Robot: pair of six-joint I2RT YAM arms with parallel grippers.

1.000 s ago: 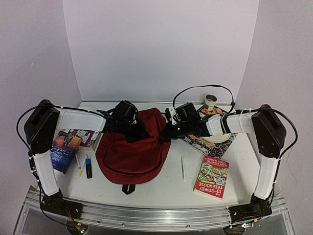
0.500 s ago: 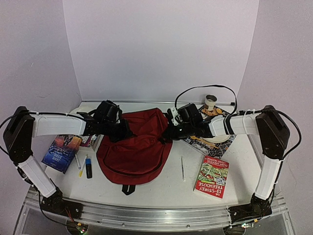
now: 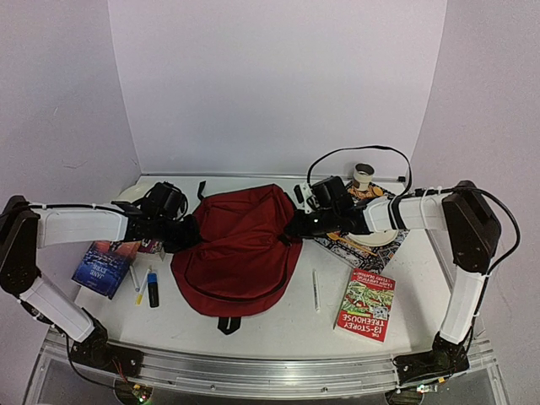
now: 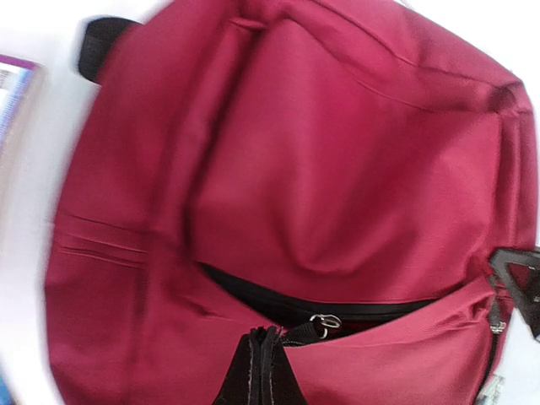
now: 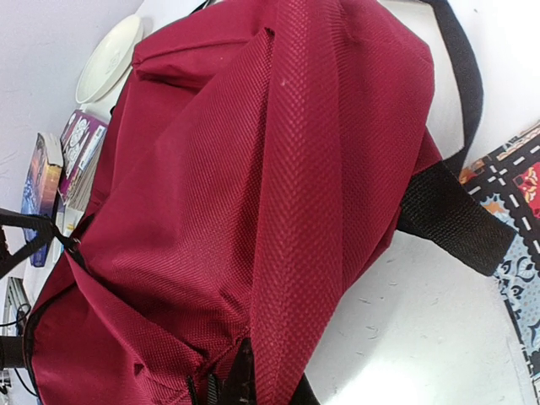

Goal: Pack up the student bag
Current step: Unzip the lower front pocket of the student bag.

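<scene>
Room: a pale lilac back wall [image 3: 278, 84] meets side walls [image 3: 51, 110] of the same tint, closing the table in on three sides.
Surface: a white matte table [image 3: 278, 325] with an aluminium rail [image 3: 270, 371] along its near edge, where both arm bases are bolted.
Bag: the student bag [image 3: 240, 249] lies flat at the middle of the table, dark red, between the two grippers. A black strap end [image 3: 226, 325] pokes out at its near edge.
Left gripper: the left gripper [image 4: 264, 344] is at the bag's left side, fingers pressed together and pinching the black tab of the zipper pull [image 4: 324, 321]. The zipper beside it gapes a little and is dark inside.
Right gripper: the right gripper [image 5: 249, 375] is at the bag's right side, jaws clamped on a fold of the red fabric.
Left of the bag: a blue book [image 3: 103, 266] lies near the table's left edge, with a few markers [image 3: 153, 288] between it and the bag. A white plate [image 5: 110, 59] sits toward the far left corner.
Right of the bag: a white pen [image 3: 315, 289] lies alone on bare table, and a red paperback [image 3: 366, 305] lies toward the front right. Under the right arm is a patterned mat [image 3: 342, 246] with a second plate [image 3: 377, 240] on it. A small roll or cup [image 3: 364, 175] stands by the back wall, too small to tell which.
Cable: a black cable [image 3: 363, 152] arcs above the right wrist against the wall.
</scene>
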